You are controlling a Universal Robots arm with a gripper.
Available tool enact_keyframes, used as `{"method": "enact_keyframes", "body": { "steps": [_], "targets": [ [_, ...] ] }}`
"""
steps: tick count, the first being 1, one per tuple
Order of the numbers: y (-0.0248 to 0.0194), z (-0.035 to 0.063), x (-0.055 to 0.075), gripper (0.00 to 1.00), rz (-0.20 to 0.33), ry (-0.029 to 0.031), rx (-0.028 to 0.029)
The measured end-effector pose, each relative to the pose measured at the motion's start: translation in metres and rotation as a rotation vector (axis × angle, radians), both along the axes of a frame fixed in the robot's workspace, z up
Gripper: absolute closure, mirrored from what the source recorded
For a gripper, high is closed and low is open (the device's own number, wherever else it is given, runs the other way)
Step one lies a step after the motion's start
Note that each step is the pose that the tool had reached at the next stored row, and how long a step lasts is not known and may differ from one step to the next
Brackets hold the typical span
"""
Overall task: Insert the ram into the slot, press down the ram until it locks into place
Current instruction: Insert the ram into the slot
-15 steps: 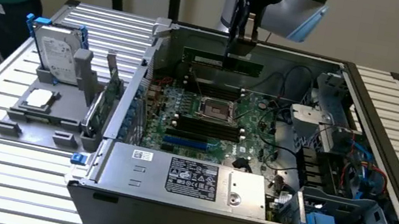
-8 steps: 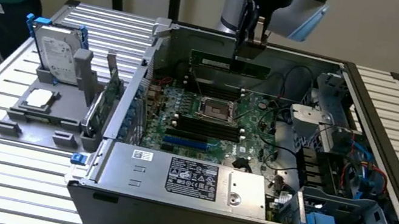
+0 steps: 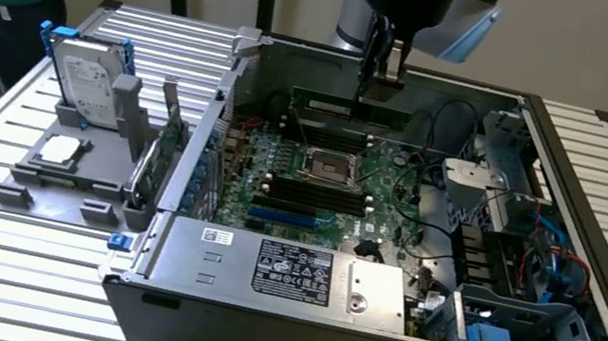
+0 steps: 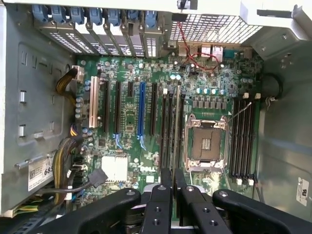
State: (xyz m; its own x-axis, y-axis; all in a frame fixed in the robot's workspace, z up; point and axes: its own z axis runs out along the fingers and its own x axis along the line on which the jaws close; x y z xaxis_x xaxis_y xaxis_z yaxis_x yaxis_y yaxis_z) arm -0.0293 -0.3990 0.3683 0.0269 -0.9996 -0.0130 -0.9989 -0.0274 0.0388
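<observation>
Running beside the square socket (image 3: 327, 167), the black slots (image 3: 300, 191) lie on the green board (image 3: 380, 205). Farther back the claw (image 3: 377, 90) hangs above, clamped tight on the ram (image 3: 334, 105), which is held level and clear of the board.

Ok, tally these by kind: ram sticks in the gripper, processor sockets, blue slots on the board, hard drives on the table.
ram: 1, held in the gripper
processor socket: 1
blue slot: 1
hard drive: 1
Total: 4

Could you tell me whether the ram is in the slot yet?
Out: the gripper holds the ram edge-down above the motherboard, and the slot below it looks empty.
</observation>
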Motion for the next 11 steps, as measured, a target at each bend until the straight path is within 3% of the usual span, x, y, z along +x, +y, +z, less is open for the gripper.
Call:
{"method": "enact_keyframes", "body": {
  "steps": [11],
  "targets": [
    [-0.0028, -0.0200, 0.000, 0.86, 0.000, 0.0000, 0.0000]
  ]
}}
